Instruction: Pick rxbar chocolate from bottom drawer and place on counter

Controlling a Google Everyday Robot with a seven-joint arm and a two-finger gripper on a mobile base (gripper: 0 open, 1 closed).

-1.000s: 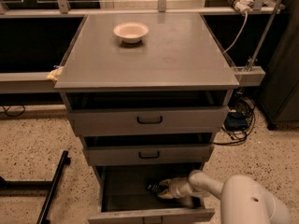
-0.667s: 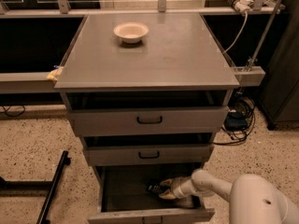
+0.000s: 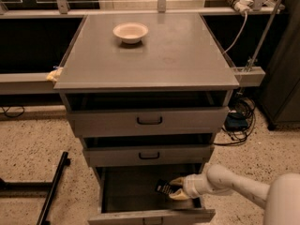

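You have one counter [image 3: 154, 60] to count, and one bowl [image 3: 130, 32] on it. Under it are three drawers: one top drawer [image 3: 108, 122], one middle drawer [image 3: 112, 156] and one bottom drawer [image 3: 126, 191]. Three black handles [image 3: 149, 121] show, one on each of the three fronts. In the bottom drawer you have one bar [image 3: 163, 187], a single black wrapper. You have one arm [image 3: 234, 184], and it carries one gripper [image 3: 177, 189], which is inside the bottom drawer at its right side, shut on the bar. On the floor to the left, count one black rod [image 3: 52, 186].
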